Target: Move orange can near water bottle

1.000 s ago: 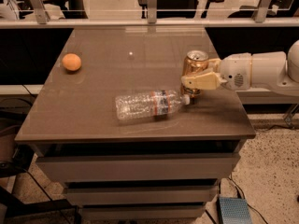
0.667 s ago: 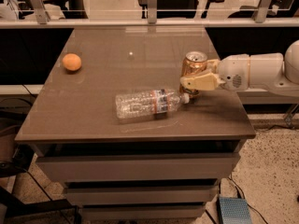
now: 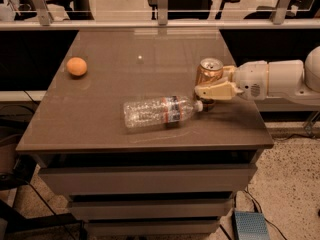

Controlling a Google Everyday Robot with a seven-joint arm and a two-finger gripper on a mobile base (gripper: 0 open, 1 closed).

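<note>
Clamping orange can w/ gripper, right of centre, beside water bottle cap. Needing gentle release, straight pull-back w/o tipping can.

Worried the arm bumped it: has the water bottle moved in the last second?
No. Judged against the front edge of the table, the water bottle lies where it was; the gripper is at the orange can, right of the bottle's cap.

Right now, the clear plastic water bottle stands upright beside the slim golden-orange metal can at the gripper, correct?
No. The camera view shows the clear plastic water bottle lying on its side, beside the slim golden-orange metal can at the gripper.
</note>
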